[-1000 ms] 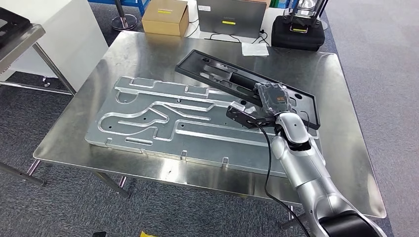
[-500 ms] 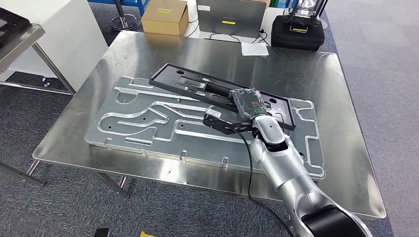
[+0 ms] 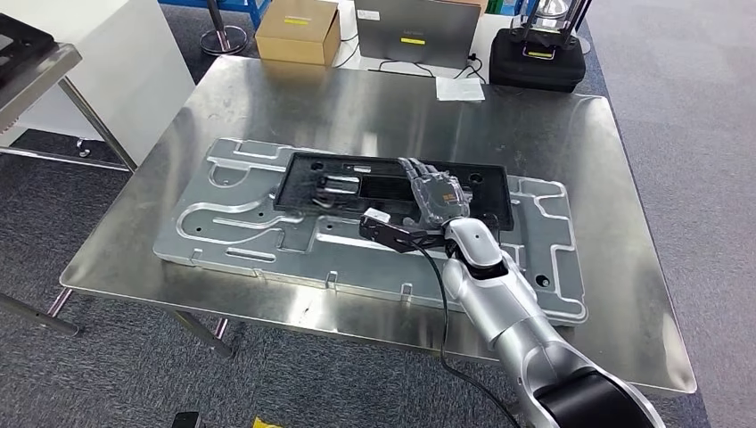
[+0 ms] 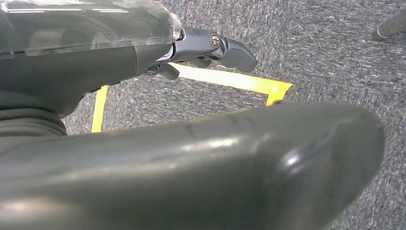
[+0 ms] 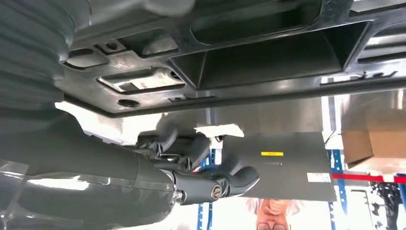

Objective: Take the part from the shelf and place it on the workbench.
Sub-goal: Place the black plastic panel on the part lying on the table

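Right hand: the right hand (image 3: 434, 189) is open just above the black part (image 3: 383, 185), fingers stretched across its top, letting it go. In the right wrist view the hand (image 5: 191, 177) sits close against the part (image 5: 249, 57), dark fingers opened out, clear of its edge.

Right arm: the silver arm (image 3: 499, 303) comes in from the lower right, a black cable running along it.

Left hand: the left hand (image 4: 210, 48) hangs above grey carpet with yellow tape lines (image 4: 230, 80); fingers stretched out, nothing in them.

Part: a long black moulded frame with rectangular recesses, lying on the grooved aluminium plate (image 3: 267, 223), near the plate's far edge and roughly parallel to it.

Workbench: the steel workbench (image 3: 267, 98) carries the plate over most of its middle.

Surroundings: beyond the bench — a cardboard box (image 3: 299, 28), a grey panel (image 3: 417, 31), a black case (image 3: 538, 58); a white paper (image 3: 460, 88) lies on the bench's far edge.
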Controlling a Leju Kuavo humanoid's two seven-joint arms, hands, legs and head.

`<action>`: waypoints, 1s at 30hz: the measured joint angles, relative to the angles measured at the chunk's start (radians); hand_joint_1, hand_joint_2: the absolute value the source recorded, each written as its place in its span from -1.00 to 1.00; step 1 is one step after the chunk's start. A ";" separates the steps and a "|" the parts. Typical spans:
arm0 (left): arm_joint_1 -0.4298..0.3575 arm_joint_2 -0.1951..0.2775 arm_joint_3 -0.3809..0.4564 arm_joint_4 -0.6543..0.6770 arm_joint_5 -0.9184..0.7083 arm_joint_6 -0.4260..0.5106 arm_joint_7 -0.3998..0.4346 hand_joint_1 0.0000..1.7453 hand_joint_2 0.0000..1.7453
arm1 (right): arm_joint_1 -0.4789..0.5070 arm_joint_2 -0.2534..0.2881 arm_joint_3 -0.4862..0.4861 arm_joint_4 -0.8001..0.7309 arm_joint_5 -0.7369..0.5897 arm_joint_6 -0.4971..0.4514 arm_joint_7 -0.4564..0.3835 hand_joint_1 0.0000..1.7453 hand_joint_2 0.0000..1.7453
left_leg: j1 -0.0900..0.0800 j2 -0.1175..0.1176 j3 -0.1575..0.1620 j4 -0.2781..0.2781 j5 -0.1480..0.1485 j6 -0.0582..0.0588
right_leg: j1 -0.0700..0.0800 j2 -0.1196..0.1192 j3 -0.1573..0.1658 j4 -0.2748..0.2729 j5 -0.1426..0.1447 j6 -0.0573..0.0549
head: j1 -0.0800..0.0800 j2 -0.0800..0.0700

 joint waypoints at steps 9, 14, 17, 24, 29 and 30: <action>0.006 -0.003 0.002 0.000 0.002 0.000 -0.003 -1.00 -1.00 | 0.003 -0.002 -0.006 0.018 -0.059 -0.047 -0.019 -1.00 1.00 | 0.000 0.000 0.000 0.000 0.000 0.000 | 0.000 0.000 0.000 0.000 0.000 0.000 | 0.000 0.000; 0.014 -0.004 0.012 0.000 0.014 -0.008 -0.016 -1.00 -1.00 | 0.042 -0.007 -0.048 -0.064 -0.215 -0.051 -0.074 -1.00 1.00 | -0.001 0.000 0.000 0.002 -0.001 0.000 | -0.002 0.000 0.000 -0.002 0.000 0.000 | 0.000 0.000; 0.023 -0.004 0.031 0.000 0.021 -0.015 -0.029 -1.00 -1.00 | 0.095 -0.008 -0.081 -0.192 -0.389 -0.035 -0.116 -1.00 1.00 | -0.002 0.000 -0.001 0.003 -0.003 0.001 | -0.006 0.000 0.000 -0.003 0.000 0.001 | 0.000 0.000; 0.041 -0.004 0.073 0.000 0.029 -0.019 -0.043 -1.00 -1.00 | 0.244 -0.010 -0.142 -0.564 -0.738 -0.043 -0.186 -1.00 1.00 | -0.002 0.002 0.004 -0.005 -0.008 0.013 | -0.009 0.001 0.001 0.002 -0.013 0.012 | 0.000 0.000; 0.041 -0.007 0.088 0.000 0.030 -0.021 -0.044 -1.00 -1.00 | 0.307 -0.020 -0.160 -0.704 -0.819 -0.047 -0.199 -1.00 1.00 | 0.004 0.009 0.012 -0.015 -0.003 0.018 | -0.009 0.001 -0.137 0.259 -0.128 0.019 | 0.002 0.000; 0.042 -0.007 0.091 0.000 0.031 -0.021 -0.044 -1.00 -1.00 | 0.324 -0.025 -0.163 -0.725 -0.839 -0.046 -0.200 -1.00 0.50 | 0.004 0.009 0.012 -0.014 -0.003 0.018 | -0.010 0.001 -0.156 0.280 -0.118 0.020 | 0.002 0.000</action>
